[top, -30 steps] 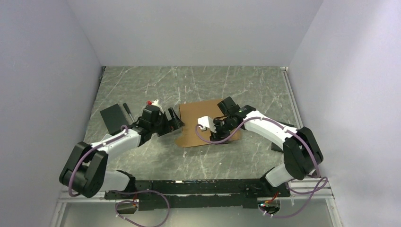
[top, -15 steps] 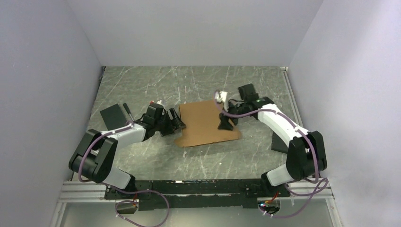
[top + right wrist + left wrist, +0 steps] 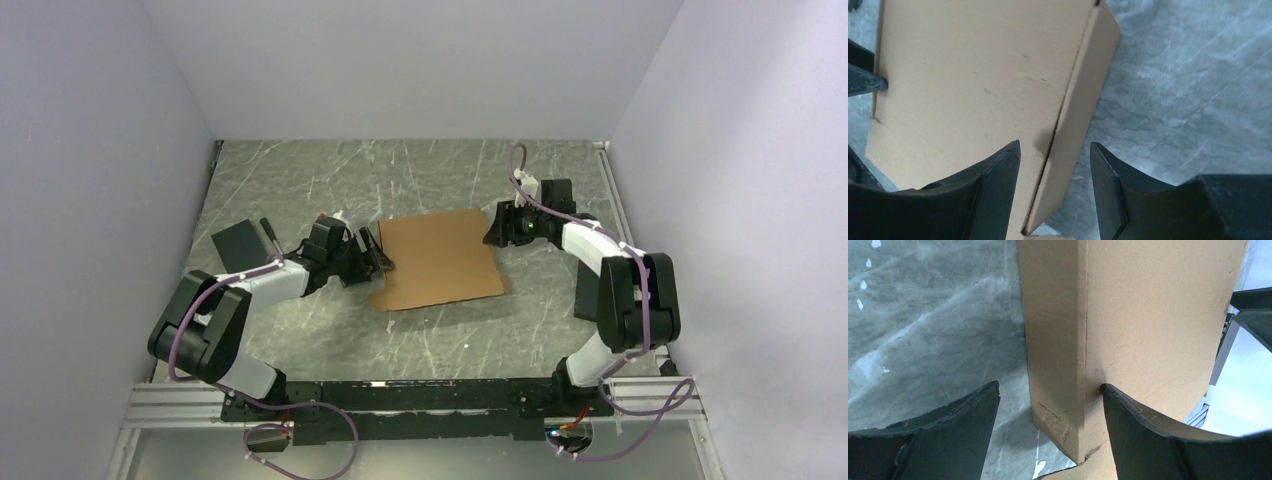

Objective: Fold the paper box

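The paper box (image 3: 440, 262) lies flat at the centre of the top view. Its left flap (image 3: 1053, 330) sits between the parted jaws of the left gripper (image 3: 1049, 387), and its right flap (image 3: 1083, 95) between those of the right gripper (image 3: 1054, 144) (neither clamps anything). You want both pinches close to the creases, then an even lift.

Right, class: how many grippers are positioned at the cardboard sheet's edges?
2. The left gripper straddles the paper box's left edge. The right gripper straddles its right edge, near the far corner. Both stand open, and no others are visible.
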Action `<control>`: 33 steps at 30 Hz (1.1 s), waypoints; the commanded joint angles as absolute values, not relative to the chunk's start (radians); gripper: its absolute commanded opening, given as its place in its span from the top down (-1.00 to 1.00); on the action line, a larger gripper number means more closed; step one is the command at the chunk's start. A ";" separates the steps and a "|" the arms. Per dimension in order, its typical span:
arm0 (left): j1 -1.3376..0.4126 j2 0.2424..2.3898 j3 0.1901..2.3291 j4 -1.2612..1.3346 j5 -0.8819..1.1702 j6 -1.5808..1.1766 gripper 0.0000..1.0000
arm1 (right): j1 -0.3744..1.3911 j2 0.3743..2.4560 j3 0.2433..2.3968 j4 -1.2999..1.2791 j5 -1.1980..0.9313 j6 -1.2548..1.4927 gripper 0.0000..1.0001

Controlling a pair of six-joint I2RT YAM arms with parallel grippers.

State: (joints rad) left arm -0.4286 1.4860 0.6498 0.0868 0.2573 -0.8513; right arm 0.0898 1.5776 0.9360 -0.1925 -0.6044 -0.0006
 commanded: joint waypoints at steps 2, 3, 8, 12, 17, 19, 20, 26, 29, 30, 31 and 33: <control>-0.423 1.492 0.642 0.117 0.286 -0.822 -0.60 | 0.065 1.684 0.990 -0.164 -0.667 0.105 -0.06; -0.422 1.492 0.640 0.120 0.290 -0.818 -0.60 | 0.061 1.708 1.001 -0.176 -0.683 0.104 0.00; -0.411 1.486 0.630 0.137 0.322 -0.805 -0.64 | 0.042 1.801 1.039 -0.219 -0.737 0.099 0.44; -0.388 1.470 0.596 0.201 0.370 -0.811 -0.72 | 0.023 1.841 1.043 -0.227 -0.746 0.100 0.72; -0.350 1.437 0.516 0.340 0.442 -0.868 -0.95 | 0.006 1.875 1.051 -0.237 -0.737 0.103 0.84; -0.342 1.434 0.498 0.378 0.467 -0.890 -0.99 | 0.006 1.879 1.050 -0.237 -0.736 0.106 0.85; -0.341 1.436 0.489 0.396 0.474 -0.905 -0.99 | -0.008 1.879 1.049 -0.236 -0.734 0.106 0.85; -0.338 1.478 0.457 0.523 0.524 -0.992 -0.99 | -0.028 1.897 1.055 -0.243 -0.723 0.107 0.89; -0.337 1.516 0.439 0.625 0.552 -1.052 -0.99 | -0.033 1.906 1.057 -0.249 -0.715 0.103 0.90; -0.337 1.530 0.435 0.667 0.559 -1.069 -0.99 | -0.034 1.907 1.057 -0.250 -0.713 0.103 0.90; -0.337 1.543 0.434 0.693 0.568 -1.083 -0.99 | -0.035 1.907 1.057 -0.251 -0.712 0.102 0.90; -0.337 1.567 0.434 0.732 0.578 -1.104 -0.99 | -0.034 1.906 1.057 -0.252 -0.715 0.103 0.90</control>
State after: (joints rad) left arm -0.3416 1.5284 0.4427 0.5556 0.5198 -1.0210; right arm -0.0212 1.8523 1.0664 -0.2127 -0.8902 0.1513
